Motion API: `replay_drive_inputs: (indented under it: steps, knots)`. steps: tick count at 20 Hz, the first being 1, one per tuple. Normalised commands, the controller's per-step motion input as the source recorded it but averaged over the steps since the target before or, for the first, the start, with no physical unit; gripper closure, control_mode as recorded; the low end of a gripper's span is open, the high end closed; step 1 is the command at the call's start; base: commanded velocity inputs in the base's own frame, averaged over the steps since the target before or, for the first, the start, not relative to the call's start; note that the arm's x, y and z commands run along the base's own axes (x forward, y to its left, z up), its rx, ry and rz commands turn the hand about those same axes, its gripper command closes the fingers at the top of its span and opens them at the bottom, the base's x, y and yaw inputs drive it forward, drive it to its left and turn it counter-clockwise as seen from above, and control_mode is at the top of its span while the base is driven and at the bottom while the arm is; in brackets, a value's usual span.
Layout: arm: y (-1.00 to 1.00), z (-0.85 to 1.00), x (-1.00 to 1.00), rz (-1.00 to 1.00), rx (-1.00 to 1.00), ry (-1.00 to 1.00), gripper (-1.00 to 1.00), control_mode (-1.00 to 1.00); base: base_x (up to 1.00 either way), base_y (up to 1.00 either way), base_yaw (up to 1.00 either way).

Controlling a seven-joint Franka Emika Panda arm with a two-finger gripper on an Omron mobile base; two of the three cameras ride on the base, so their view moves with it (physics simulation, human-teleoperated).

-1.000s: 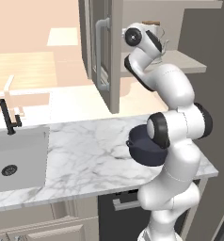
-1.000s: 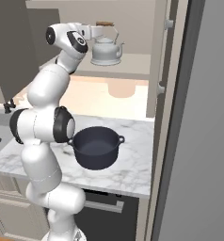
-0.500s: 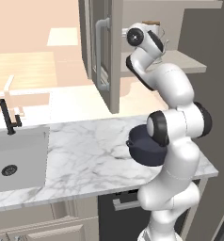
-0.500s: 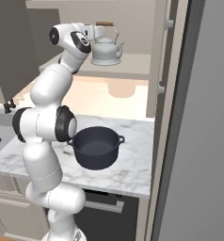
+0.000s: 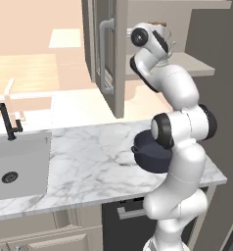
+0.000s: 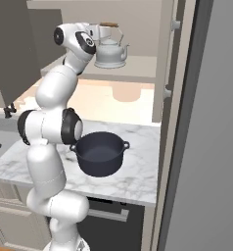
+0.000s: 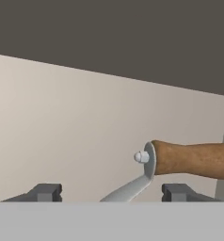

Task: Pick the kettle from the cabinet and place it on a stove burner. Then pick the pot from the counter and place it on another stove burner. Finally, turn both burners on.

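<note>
My claw (image 7: 109, 192) is up inside the cabinet (image 6: 138, 68), and its two fingers (image 7: 45, 192) stand apart, one on each side of the metal arm of the kettle handle, without touching it as far as I can see. Just above and to the right of the fingertips in the hand view is the brown wooden bar (image 7: 191, 160) of the handle, fixed to the grey metal arm by a small rivet. From the right base view, the kettle (image 6: 110, 49) stands upright on the cabinet shelf, and my hand is at its left side near the top. The cabinet door (image 5: 108, 54) is open. Lower down, the pot (image 6: 100, 153) sits on the counter (image 5: 84, 166), partly hidden behind my arm in the left base view. A sink (image 5: 18, 164) is set in the counter, well apart from the pot.
</note>
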Motion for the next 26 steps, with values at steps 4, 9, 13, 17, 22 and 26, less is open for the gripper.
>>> replay_drive_inputs:
  steps: [4, 9, 13, 17, 22, 26]
  knots:
    - [0.0, 0.0, 0.04, 0.0, 0.0, 0.0, 1.0, -1.0, 0.0, 0.0, 0.0]
    - [0.0, 0.0, 0.0, 0.0, 0.0, 0.0, 1.0, -1.0, 0.0, 0.0, 0.0]
    - [0.0, -0.01, 0.0, 0.0, 0.0, 0.0, 1.0, -1.0, 0.0, 0.0, 0.0]
    - [0.0, -0.01, 0.0, 0.0, 0.0, 0.0, 1.0, -1.0, 0.0, 0.0, 0.0]
    - [0.0, 0.0, 0.0, 0.0, 0.0, 0.0, 1.0, -1.0, 0.0, 0.0, 0.0]
    - [0.0, 0.0, -0.02, 0.0, 0.0, 0.0, 1.0, -1.0, 0.0, 0.0, 0.0]
